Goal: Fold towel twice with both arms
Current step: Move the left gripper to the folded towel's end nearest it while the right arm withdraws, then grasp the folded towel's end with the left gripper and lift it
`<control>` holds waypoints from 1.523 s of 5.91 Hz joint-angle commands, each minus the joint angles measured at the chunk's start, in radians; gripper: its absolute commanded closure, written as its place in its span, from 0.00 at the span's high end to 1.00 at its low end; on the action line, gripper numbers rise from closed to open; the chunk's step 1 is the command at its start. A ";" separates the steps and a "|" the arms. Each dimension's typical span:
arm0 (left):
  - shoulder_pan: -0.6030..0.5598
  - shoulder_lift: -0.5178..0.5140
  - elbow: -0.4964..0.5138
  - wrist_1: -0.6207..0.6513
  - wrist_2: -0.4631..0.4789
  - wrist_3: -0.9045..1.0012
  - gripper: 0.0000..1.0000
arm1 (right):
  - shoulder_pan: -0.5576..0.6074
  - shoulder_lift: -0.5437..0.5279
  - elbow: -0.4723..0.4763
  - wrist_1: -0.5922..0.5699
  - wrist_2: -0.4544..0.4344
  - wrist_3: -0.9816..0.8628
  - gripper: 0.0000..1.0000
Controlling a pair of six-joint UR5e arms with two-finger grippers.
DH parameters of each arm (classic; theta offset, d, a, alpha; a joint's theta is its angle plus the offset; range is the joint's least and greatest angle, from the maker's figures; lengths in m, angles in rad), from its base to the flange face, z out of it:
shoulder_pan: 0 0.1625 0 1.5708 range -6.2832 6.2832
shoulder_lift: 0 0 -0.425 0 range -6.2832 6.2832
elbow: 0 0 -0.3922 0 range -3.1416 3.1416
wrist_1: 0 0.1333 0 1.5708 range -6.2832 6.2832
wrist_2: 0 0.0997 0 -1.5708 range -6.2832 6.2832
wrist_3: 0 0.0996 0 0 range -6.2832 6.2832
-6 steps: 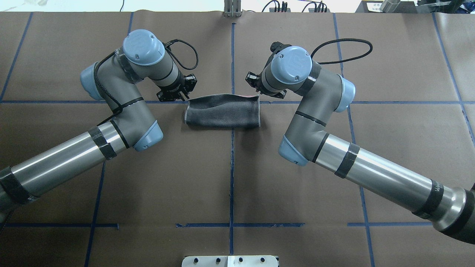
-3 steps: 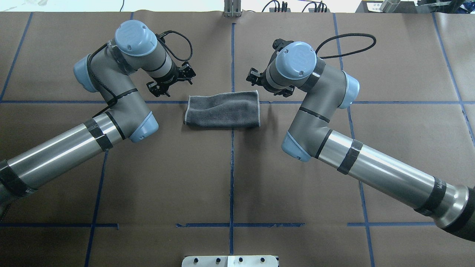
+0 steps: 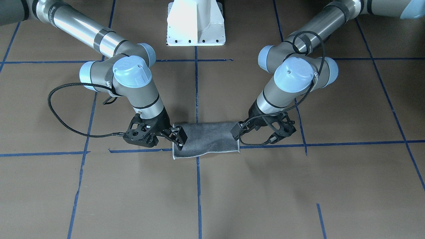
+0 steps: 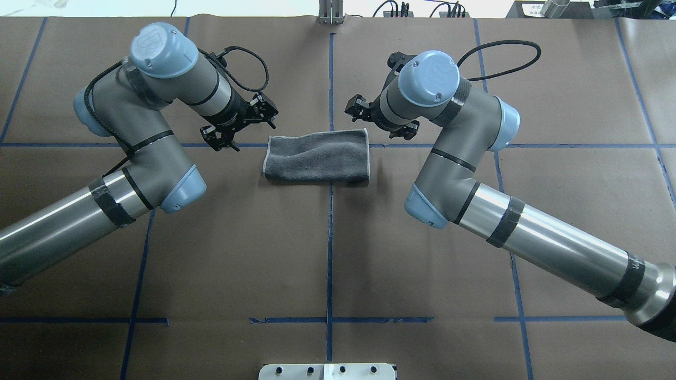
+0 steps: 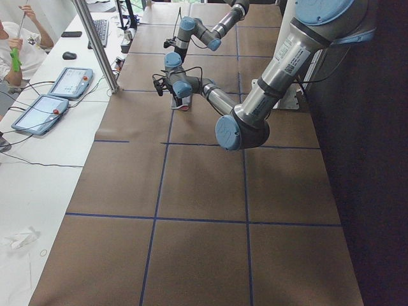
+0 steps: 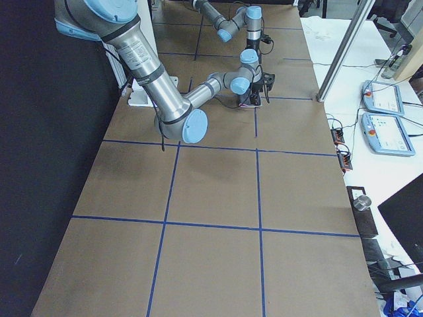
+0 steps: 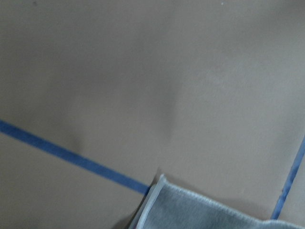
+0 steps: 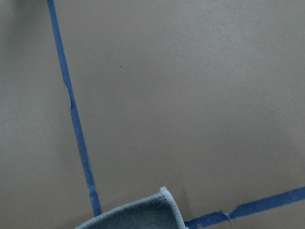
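Observation:
The towel (image 4: 317, 157) lies on the brown table, folded into a flat strip, dark grey face up with a whitish border; no pink shows. It also shows in the front view (image 3: 206, 139). My left gripper (image 4: 240, 126) hangs just off the towel's far left corner, open and empty. My right gripper (image 4: 375, 119) hangs just off the far right corner, open and empty. In the front view the right gripper (image 3: 177, 137) is over the towel's end and the left gripper (image 3: 282, 132) is beside the other end. Each wrist view shows only a towel corner (image 7: 190, 210) (image 8: 143, 214).
Blue tape lines (image 4: 330, 237) cross the brown table cover. The white pedestal base (image 3: 196, 23) stands behind the towel on the robot's side. A metal plate (image 4: 327, 371) sits at the near edge. Tablets (image 5: 57, 83) and a person are at the side desk.
Both grippers let go of the towel's far edge, which dropped flat and hid the pink. Both grippers drew back from the corners, the left arm swinging outward.

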 commanded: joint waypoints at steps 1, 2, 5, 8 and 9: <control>0.079 0.023 -0.038 0.010 0.034 -0.167 0.70 | 0.053 -0.066 0.072 -0.001 0.096 0.000 1.00; 0.150 0.017 -0.031 0.004 0.101 -0.169 0.62 | 0.085 -0.078 0.086 -0.003 0.137 -0.004 1.00; 0.155 0.022 -0.025 0.004 0.104 -0.154 0.58 | 0.127 -0.097 0.094 -0.004 0.186 -0.010 1.00; 0.132 0.023 0.001 0.001 0.136 -0.149 0.58 | 0.137 -0.132 0.126 -0.004 0.194 -0.013 1.00; 0.134 0.019 0.017 -0.001 0.139 -0.151 0.58 | 0.137 -0.141 0.136 -0.004 0.194 -0.013 1.00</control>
